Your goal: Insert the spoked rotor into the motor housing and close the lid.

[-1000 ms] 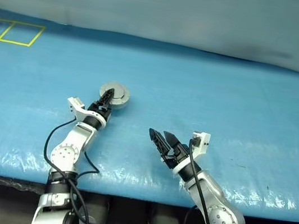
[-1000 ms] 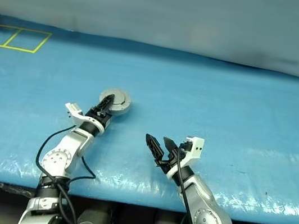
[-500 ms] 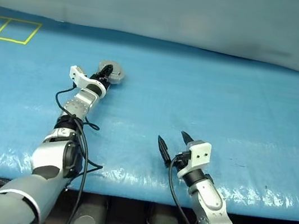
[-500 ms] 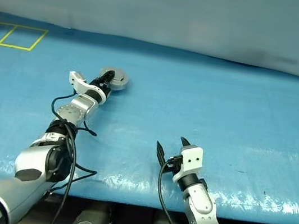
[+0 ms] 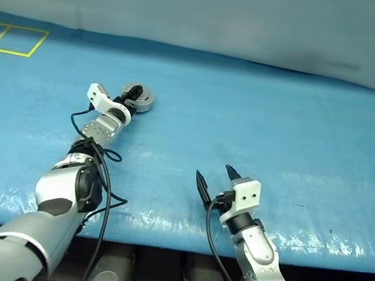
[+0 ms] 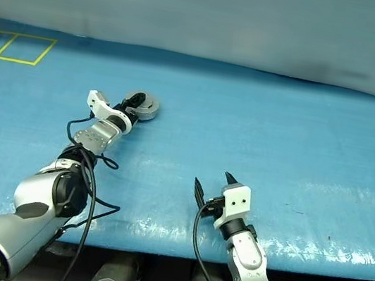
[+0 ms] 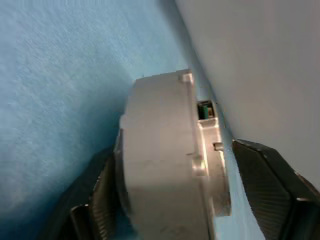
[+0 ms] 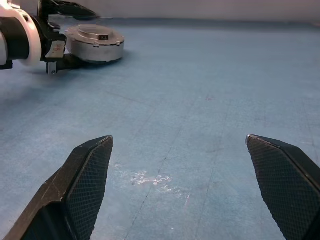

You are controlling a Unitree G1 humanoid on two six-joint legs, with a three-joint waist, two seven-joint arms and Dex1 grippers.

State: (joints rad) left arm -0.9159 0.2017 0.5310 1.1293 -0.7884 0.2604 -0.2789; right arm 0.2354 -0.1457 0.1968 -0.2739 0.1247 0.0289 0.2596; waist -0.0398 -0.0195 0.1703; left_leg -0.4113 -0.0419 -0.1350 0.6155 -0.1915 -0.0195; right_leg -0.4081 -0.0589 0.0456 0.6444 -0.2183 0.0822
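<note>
L tool point(image 5: 132, 93) agape astride closed motor housing point(image 5: 141, 97), R tool point(image 5: 213, 179) agape, empty

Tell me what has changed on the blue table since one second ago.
The left gripper carried the closed motor housing farther away and set it down on the table, and its fingers then opened around it. The right gripper rolled at the wrist and drew back slightly toward the near edge. It stayed open and empty.

A robot test or laboratory bench is indicated. The work surface is covered by a blue plastic sheet point(image 5: 262, 117), yellow tape squares point(image 5: 7, 38) are marked on it, and a plain grey backdrop point(image 5: 208, 8) is set behind.
</note>
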